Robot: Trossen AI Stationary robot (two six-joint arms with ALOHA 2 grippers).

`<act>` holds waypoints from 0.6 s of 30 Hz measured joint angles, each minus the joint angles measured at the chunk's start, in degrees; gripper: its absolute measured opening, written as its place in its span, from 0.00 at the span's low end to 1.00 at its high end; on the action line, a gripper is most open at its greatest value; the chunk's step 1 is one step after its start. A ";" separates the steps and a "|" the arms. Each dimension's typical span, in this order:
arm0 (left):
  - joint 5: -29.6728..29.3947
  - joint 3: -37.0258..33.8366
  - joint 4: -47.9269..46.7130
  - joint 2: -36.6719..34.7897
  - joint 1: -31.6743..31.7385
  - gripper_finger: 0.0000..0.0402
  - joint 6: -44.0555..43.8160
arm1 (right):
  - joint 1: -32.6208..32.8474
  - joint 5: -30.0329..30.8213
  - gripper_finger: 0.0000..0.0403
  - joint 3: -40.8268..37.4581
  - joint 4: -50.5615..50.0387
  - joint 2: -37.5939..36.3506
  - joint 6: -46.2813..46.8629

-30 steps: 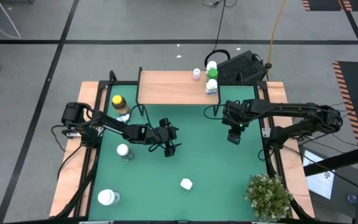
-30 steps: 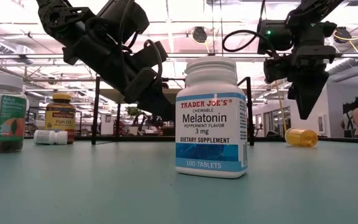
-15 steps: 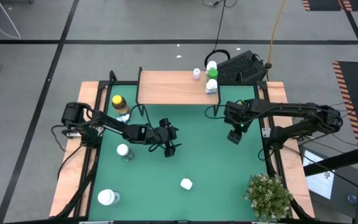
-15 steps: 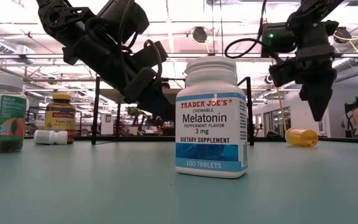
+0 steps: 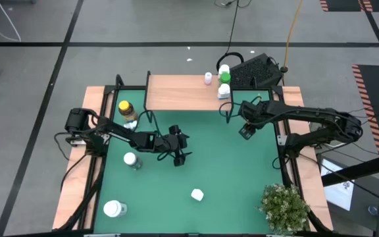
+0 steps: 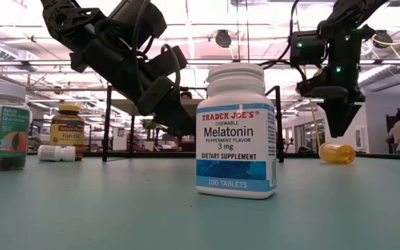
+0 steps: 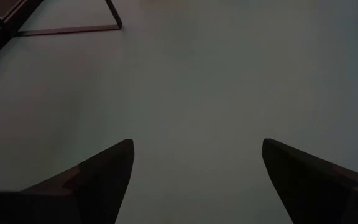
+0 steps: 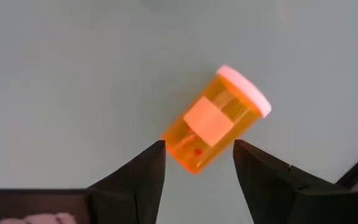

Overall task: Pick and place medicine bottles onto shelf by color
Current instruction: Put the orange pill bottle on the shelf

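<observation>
An orange vial [image 8: 219, 118] with a white cap lies on its side on the green mat near the right leg of the shelf [image 5: 183, 92]. My right gripper [image 8: 199, 144] hangs open just above it, pointing down, its fingers either side of the vial's bottom end without touching; the low view shows the gap between the gripper [image 6: 341, 128] and the vial [image 6: 337, 153]. A green-capped bottle [image 5: 225, 78] and white ones [image 5: 223, 91] stand on the shelf's right end. My left gripper [image 5: 179, 158] waits open over bare mat mid-table.
A white Melatonin bottle [image 5: 197, 195] stands near the front. Other white bottles [image 5: 131, 160] [image 5: 114, 209] and an amber, yellow-capped one [image 5: 125, 107] stand on the left. A potted plant [image 5: 285, 207] fills the near right corner. A black object [image 5: 255, 69] lies behind the shelf.
My right gripper has moved a little toward the table's far edge, nearer the shelf's right leg, and has rolled about its wrist while staying pointed down over the orange vial. The vial has not moved.
</observation>
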 joint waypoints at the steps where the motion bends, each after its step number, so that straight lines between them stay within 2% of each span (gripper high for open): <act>1: -0.01 0.00 0.00 0.00 0.00 0.89 0.03 | -0.12 -0.01 0.47 0.00 0.68 0.00 0.02; 5: 0.05 0.00 0.00 0.00 0.01 0.89 -0.15 | -0.60 0.67 0.55 0.00 2.74 0.00 1.07; 10: 0.14 0.00 0.00 0.00 -0.10 0.89 -1.00 | -0.75 5.40 0.70 0.00 2.41 0.00 4.69; 13: 0.18 0.00 -0.26 0.00 -0.10 0.89 -1.31 | -0.75 5.61 0.78 0.00 2.03 0.00 6.45; 18: 0.37 0.00 -1.44 0.00 -0.10 0.89 -1.35 | -0.99 4.80 0.81 -2.55 3.73 0.00 7.89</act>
